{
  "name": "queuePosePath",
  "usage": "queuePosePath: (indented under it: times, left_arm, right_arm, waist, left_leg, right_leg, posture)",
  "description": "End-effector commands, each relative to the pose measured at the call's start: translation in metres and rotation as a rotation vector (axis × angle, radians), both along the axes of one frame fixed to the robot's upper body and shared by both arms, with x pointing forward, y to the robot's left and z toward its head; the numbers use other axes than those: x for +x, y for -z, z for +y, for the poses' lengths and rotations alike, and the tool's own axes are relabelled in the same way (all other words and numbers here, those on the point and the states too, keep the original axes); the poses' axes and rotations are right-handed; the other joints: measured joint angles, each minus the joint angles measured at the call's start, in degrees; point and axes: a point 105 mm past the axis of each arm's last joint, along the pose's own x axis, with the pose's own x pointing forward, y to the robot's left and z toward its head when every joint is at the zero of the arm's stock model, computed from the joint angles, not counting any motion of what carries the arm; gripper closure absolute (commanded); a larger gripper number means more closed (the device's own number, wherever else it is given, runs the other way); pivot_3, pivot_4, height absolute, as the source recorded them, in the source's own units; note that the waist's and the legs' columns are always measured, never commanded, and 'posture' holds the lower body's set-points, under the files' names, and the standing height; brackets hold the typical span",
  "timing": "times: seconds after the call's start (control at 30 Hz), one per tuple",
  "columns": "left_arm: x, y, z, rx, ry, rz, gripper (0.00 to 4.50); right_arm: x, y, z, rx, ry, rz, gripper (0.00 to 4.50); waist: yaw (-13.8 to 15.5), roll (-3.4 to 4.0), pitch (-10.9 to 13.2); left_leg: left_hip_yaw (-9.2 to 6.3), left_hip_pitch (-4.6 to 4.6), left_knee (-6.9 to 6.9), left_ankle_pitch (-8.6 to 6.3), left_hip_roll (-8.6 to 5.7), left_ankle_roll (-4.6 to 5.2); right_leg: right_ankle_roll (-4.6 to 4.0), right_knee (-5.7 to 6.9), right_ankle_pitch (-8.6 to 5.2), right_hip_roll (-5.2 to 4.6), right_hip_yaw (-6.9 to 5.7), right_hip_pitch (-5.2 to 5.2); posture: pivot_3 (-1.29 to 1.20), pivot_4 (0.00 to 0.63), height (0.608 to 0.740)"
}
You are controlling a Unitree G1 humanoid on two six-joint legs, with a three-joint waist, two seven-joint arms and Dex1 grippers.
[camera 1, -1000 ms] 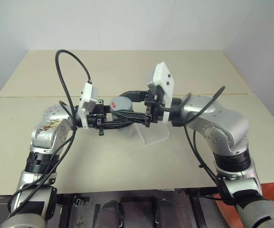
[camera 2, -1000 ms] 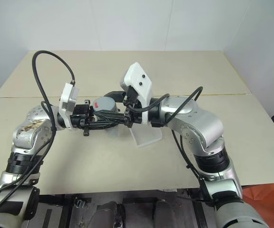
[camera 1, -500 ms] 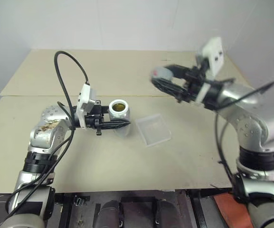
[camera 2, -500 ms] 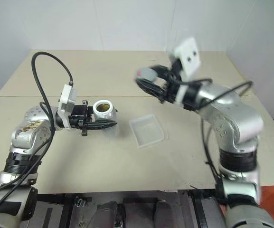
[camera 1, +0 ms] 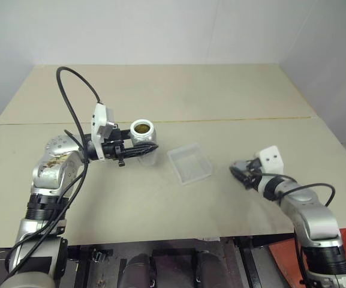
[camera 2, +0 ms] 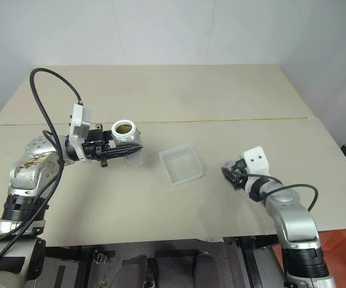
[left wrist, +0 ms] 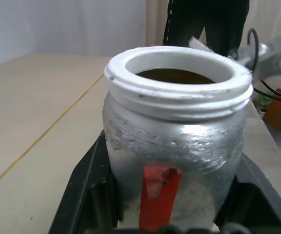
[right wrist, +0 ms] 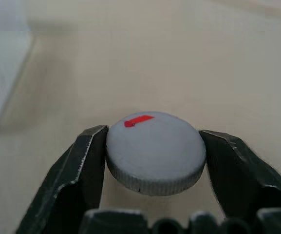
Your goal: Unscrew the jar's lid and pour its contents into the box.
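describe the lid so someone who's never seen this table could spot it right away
On the beige table, look to the robot's right of the clear box, down by the right gripper. The lid sits between its jaws: a round, flat grey cap with a ribbed edge and a small red mark on top.

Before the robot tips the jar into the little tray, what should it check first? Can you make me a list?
1. Lid off the jar: ok, the mouth is open.
2. Left gripper holding the jar firmly: ok, fingers clamp both sides.
3. Brown contents in the jar: ok.
4. Box lying flat with nothing in it: ok.
5. Jar over the box: not ok, it is beside it.
6. Right gripper away from the box: ok, lid sits between its fingers; gripped or released, cannot tell.
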Motion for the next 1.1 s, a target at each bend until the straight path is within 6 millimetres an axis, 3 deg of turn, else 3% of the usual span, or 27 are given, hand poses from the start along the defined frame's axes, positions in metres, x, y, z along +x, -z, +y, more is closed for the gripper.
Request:
queuePosePath:
  times: [0.03,0.13,0.23,0.33,0.47,0.6,0.7,0.8,0.93,1.1]
  left_arm:
    - [0.001,-0.018,-0.007,-0.026,-0.018,-0.109,2.57]
    - [0.012,-0.030,-0.015,-0.071,-0.080,-0.158,2.57]
    - [0.034,-0.044,-0.027,-0.037,-0.229,-0.314,2.57]
    - [0.050,-0.050,-0.041,0.209,-0.354,-0.792,2.57]
    - [0.044,-0.049,-0.071,0.461,-0.234,-1.444,2.57]
    - [0.051,-0.050,-0.092,0.528,-0.175,-1.907,2.57]
    - [0.048,-0.038,-0.111,0.521,-0.012,-2.204,2.57]
    - [0.050,-0.024,-0.121,0.514,0.093,-2.339,2.57]
    - [0.048,-0.017,-0.143,0.474,0.086,-2.433,2.57]
    - [0.054,-0.009,-0.144,0.536,0.083,-2.439,2.57]
  right_arm:
    - [-0.002,-0.028,0.001,-0.013,-0.034,-0.070,0.02]
    - [-0.005,-0.049,0.004,-0.022,-0.082,-0.072,0.02]
    - [-0.014,-0.094,0.021,0.040,-0.227,-0.065,0.02]
    - [-0.032,-0.120,0.045,0.073,-0.431,-0.006,0.02]
    - [-0.043,-0.135,0.060,0.040,-0.559,0.034,0.02]
    - [-0.050,-0.142,0.065,0.046,-0.632,0.053,0.02]
    - [-0.051,-0.142,0.067,0.035,-0.656,0.058,0.02]
    - [-0.050,-0.140,0.069,0.033,-0.660,0.060,0.02]
    - [-0.049,-0.142,0.068,0.053,-0.648,0.039,0.02]
    - [-0.056,-0.148,0.066,0.069,-0.650,0.007,0.02]
  waist:
    - [0.02,0.00,0.00]
    - [0.17,0.00,0.00]
    - [0.34,-0.01,0.01]
    - [0.70,-0.01,0.01]
    - [1.24,-0.03,0.01]
    - [1.90,-0.04,0.02]
    - [2.46,-0.03,0.01]
    - [2.47,-0.03,0.01]
    - [2.39,-0.04,0.01]
    - [2.41,-0.04,0.02]
  left_leg:
    - [0.00,0.00,0.00,0.00,-0.01,0.01]
    - [-0.04,0.00,0.01,-0.01,-0.01,0.02]
    - [-0.08,0.00,0.01,-0.02,-0.02,0.03]
    - [-0.13,0.02,0.02,-0.05,-0.04,0.09]
    - [-0.10,0.01,-0.19,-0.06,-0.03,0.10]
    - [-0.01,-0.23,-0.18,-0.14,-0.18,0.25]
    - [0.00,-0.46,-0.01,-0.24,-0.15,0.44]
    - [0.09,-0.64,0.18,-0.31,-0.17,0.56]
    - [0.23,-0.85,0.29,-0.24,-0.19,0.44]
    - [0.25,-0.98,0.32,-0.11,-0.19,0.21]
  right_leg:
    - [0.00,0.00,0.00,-0.01,0.01,0.00]
    - [0.00,0.00,0.00,-0.01,-0.01,0.03]
    - [-0.01,-0.02,0.01,-0.01,-0.03,0.04]
    - [-0.02,-0.05,0.02,-0.01,-0.05,0.08]
    - [-0.08,-0.36,0.07,-0.02,-0.11,0.11]
    - [0.09,-0.53,0.22,-0.20,-0.15,0.00]
    - [0.27,-0.61,0.30,-0.30,-0.29,-0.01]
    - [0.39,-0.53,0.36,-0.31,-0.35,-0.03]
    - [0.46,-0.55,0.36,-0.32,-0.38,-0.17]
    - [0.48,-0.57,0.35,-0.34,-0.48,-0.23]
  posture:
    - [0.00,0.150,0.740]
    - [0.00,0.150,0.740]
    - [0.00,0.150,0.740]
    - [0.00,0.150,0.740]
    - [0.00,0.150,0.740]
    - [0.00,0.150,0.740]
    - [0.00,0.150,0.740]
    - [0.00,0.150,0.740]
    - [0.00,0.150,0.740]
    - [0.00,0.150,0.740]
